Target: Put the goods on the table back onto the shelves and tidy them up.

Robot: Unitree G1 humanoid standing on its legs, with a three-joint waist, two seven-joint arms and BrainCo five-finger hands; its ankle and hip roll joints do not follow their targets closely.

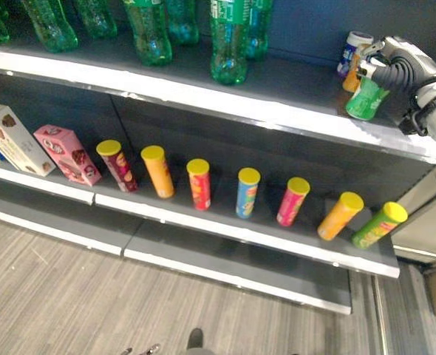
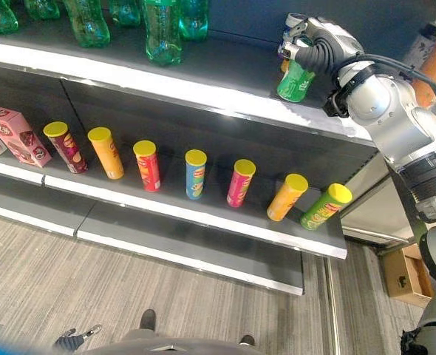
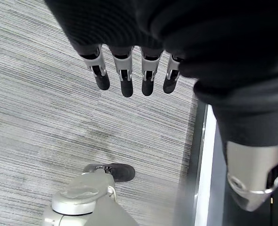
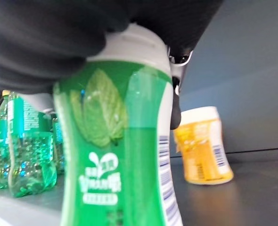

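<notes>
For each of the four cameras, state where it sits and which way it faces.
Left eye view: on the head, looking down at the shelves; right hand holds a green container.
Right eye view: same head, same scene, slightly offset.
Left wrist view: on the left wrist, facing the floor past the left hand, fingers straight.
Right wrist view: on the right wrist, close on the green container; an orange container stands behind. It shares both containers with the eye views.

Noted open upper shelf (image 1: 292,92) deck between green soda bottles (image 1: 229,44) and orange container (image 4: 202,146); blue container (image 1: 351,48) blocking behind.
</notes>
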